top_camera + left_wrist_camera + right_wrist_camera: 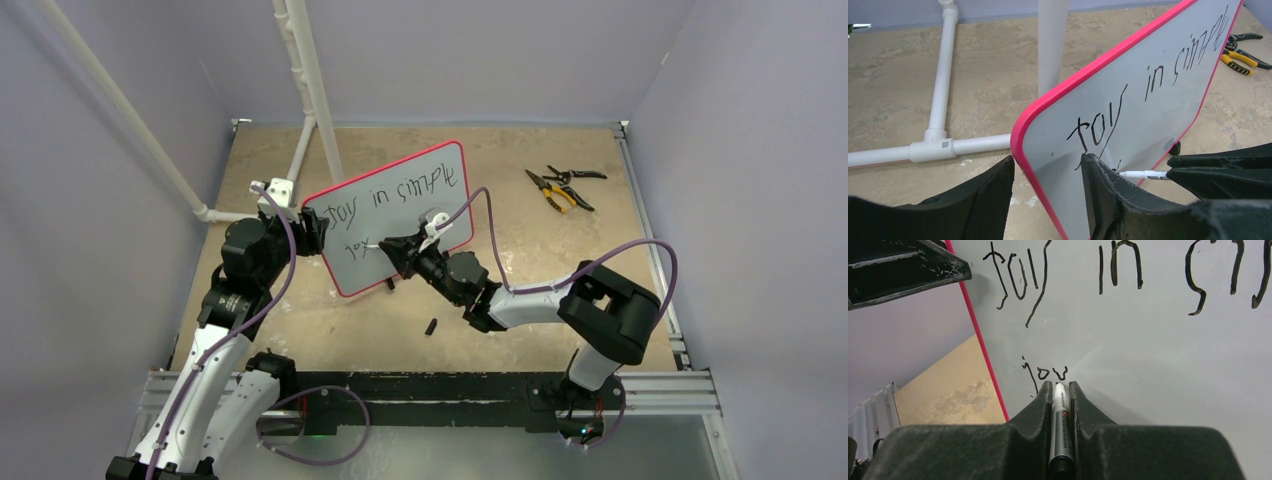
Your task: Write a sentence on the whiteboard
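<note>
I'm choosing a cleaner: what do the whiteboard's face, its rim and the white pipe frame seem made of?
The whiteboard face looks like a smooth, semi-gloss coated sheet, perhaps melamine or painted steel: soft sheen, faint smears. Its rim looks like moulded pink-red plastic, evenly rounded, satin. The pipe frame looks like white PVC, with a socketed tee joint.

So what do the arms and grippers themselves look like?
The left arm and right arm have white links with black joint housings, and a purple cable loops along each. The left gripper and right gripper have matte black, wedge-shaped fingers with rough surfaces.
</note>
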Tool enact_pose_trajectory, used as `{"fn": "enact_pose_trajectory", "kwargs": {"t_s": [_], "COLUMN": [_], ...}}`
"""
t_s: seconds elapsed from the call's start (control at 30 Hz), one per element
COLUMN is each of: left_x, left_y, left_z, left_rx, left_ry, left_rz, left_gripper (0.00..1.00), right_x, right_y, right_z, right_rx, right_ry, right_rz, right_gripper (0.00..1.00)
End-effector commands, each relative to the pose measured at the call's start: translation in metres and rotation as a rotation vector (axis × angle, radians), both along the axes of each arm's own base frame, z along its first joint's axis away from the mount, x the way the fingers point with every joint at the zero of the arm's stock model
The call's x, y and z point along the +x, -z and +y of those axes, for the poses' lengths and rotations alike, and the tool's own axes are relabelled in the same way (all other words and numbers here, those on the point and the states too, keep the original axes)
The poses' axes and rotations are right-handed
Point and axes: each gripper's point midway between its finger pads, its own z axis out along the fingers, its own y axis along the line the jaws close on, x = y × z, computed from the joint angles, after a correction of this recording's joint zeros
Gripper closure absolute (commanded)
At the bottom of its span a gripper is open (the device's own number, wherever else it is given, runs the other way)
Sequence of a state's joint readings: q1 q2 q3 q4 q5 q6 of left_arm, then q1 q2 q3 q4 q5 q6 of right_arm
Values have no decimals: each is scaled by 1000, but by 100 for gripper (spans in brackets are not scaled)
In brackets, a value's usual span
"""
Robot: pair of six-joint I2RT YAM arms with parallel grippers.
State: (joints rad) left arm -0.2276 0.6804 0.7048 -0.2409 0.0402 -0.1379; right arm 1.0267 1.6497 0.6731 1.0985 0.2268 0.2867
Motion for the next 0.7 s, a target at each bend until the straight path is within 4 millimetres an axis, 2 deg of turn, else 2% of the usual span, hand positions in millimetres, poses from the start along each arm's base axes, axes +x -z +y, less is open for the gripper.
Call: {"fn": "enact_pose_trajectory", "kwargs": {"t_s": [0.0,0.13,0.37,0.67], "left_x": [1,1,1,1], "left_y": [-11,-11,-11,-11], "left_z": [-1,-1,-1,-1], "left_rx": [-5,-5,-5,-5], "left_ry": [8,8,8,8], "left_rz": [-48,-47,-48,-48], "left_gripper": [49,49,49,48], "right_x": [9,8,0,5], "right_y": [-30,-33,-50,-37], "right_z": [-8,-13,-24,-25], "right_rx": [57,64,111,87], "right_ry": [65,77,69,95], "right_rz": [-53,-58,-103,-67], "right_gripper": [100,100,100,100]}}
